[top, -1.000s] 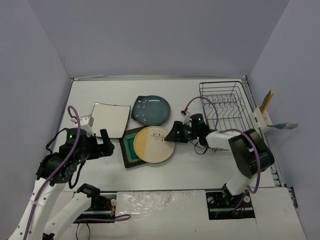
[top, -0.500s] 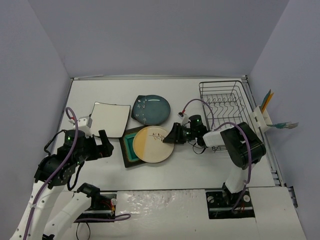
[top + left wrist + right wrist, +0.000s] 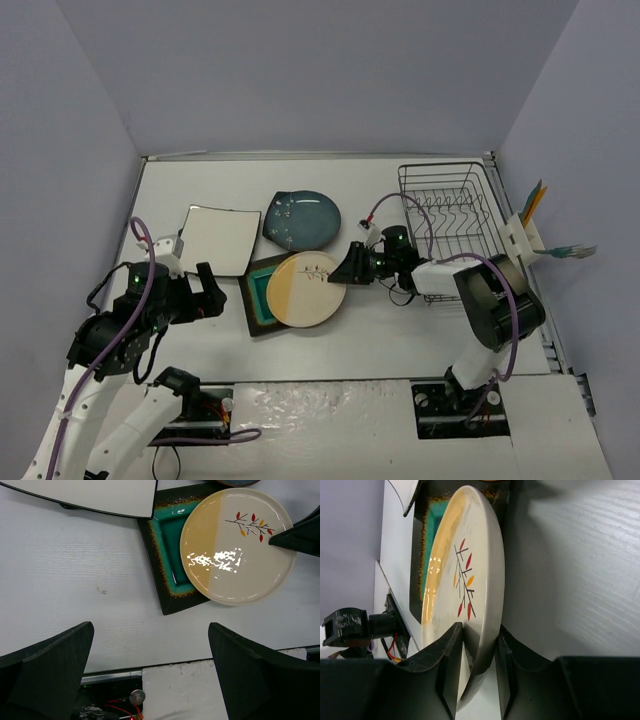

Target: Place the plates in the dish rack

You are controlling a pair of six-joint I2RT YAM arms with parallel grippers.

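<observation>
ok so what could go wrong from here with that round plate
1. The right tool pinches only the rim of the cream-and-yellow plate, so the plate could slip or swing when lifted.
2. It lies on the black square plate; dragging rather than lifting may shove that one.
3. The dish rack has close upright prongs, so a tilted plate might catch on them.

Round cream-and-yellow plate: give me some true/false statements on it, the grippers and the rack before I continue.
The right gripper straddles the rim of the round plate. True.
The round plate lies partly on the black square plate. True.
The dish rack already holds a plate. False: it holds none.
The left gripper grips the white square plate. False: it is open, holding nothing.
</observation>
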